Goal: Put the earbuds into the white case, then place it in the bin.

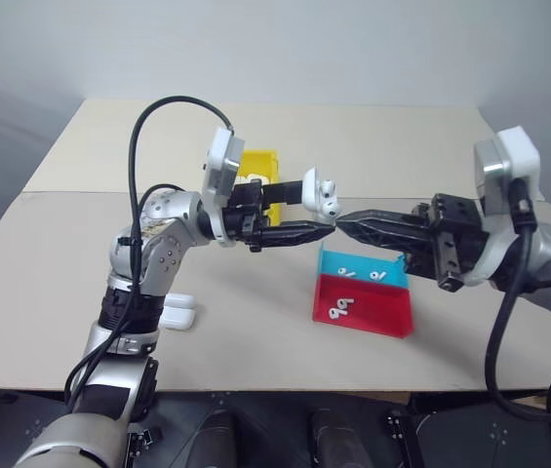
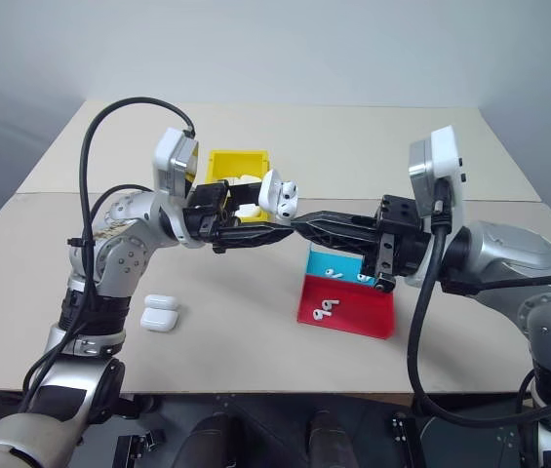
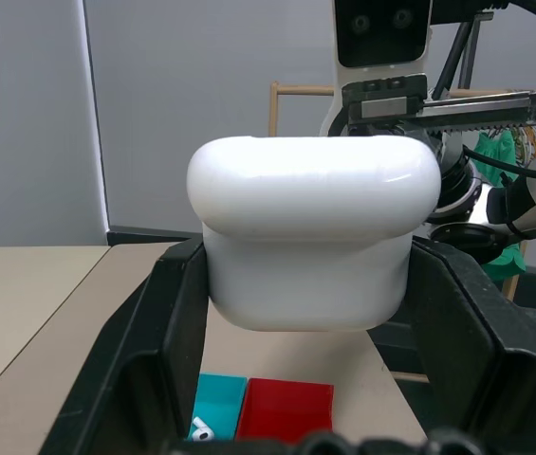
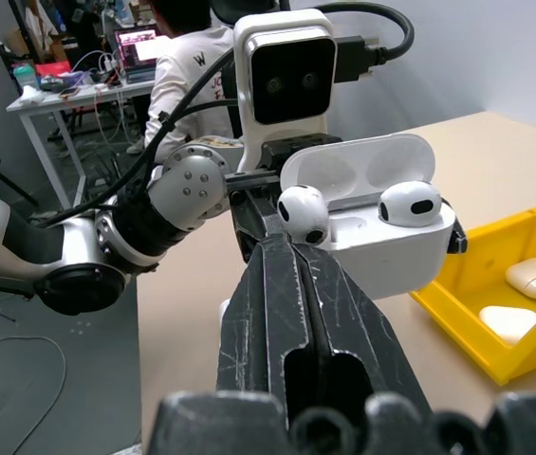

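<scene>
My left gripper [image 1: 319, 208] is shut on the white case [image 3: 310, 237] and holds it above the table with its lid open. Two earbuds sit at the case's mouth: one [image 4: 410, 202] rests in its socket, the other [image 4: 303, 213] stands at the near edge. My right gripper [image 4: 291, 242] is shut, with its tips right under that second earbud, level with the left gripper's lower finger [image 1: 324, 232]. The yellow bin [image 1: 258, 163] stands on the table behind the left gripper and holds other white cases.
A flat red and blue tray [image 1: 392, 317] below the grippers holds a few loose earbuds [image 1: 339, 312]. One open white case lies on the table near my left arm. A person [image 4: 187, 66] sits at a desk in the background.
</scene>
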Available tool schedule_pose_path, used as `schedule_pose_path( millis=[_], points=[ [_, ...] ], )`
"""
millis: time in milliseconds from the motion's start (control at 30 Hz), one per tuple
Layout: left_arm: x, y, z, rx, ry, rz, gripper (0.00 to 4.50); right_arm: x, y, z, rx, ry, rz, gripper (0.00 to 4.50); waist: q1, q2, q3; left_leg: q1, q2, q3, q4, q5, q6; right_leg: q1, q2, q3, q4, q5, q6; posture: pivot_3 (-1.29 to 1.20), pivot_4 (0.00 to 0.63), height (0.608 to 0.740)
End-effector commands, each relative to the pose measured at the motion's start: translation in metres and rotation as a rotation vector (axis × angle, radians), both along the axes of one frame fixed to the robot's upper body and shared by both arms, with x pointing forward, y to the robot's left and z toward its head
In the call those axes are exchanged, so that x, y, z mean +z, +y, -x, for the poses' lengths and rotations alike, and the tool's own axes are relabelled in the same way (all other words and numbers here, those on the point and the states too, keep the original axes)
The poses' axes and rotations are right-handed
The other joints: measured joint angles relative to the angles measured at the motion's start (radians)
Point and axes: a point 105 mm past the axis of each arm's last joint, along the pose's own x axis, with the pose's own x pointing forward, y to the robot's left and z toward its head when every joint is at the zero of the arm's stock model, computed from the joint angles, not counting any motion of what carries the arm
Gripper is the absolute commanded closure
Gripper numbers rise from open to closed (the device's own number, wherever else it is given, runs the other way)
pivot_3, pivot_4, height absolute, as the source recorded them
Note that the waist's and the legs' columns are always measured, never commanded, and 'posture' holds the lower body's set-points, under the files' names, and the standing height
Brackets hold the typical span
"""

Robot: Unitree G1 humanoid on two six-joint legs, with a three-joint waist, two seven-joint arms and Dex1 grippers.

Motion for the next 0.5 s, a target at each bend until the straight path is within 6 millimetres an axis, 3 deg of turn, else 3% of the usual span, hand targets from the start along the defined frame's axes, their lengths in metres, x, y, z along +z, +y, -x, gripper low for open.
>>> schedule_pose_path(
  millis=[33, 500],
  points=[
    [0.0135, -0.0003, 0.0097, -0.032, -0.064, 0.021, 1.72, 0.0127, -0.0052, 0.0035, -0.013, -0.066, -0.02, 4.48, 0.0, 0.0, 0.0, 0.0, 0.0, 0.0, 0.0, 0.0, 0.0, 0.0, 0.0, 0.0, 0.0, 0.0, 0.0, 0.0, 0.15, 0.74],
    [0.0109, -0.0008, 0.012, -0.039, -0.06, 0.014, 1.72, 0.0137, -0.0031, 0.0001, -0.018, -0.066, -0.023, 4.48, 0.0, 0.0, 0.0, 0.0, 0.0, 0.0, 0.0, 0.0, 0.0, 0.0, 0.0, 0.0, 0.0, 0.0, 0.0, 0.0, 0.15, 0.74]
  ],
)
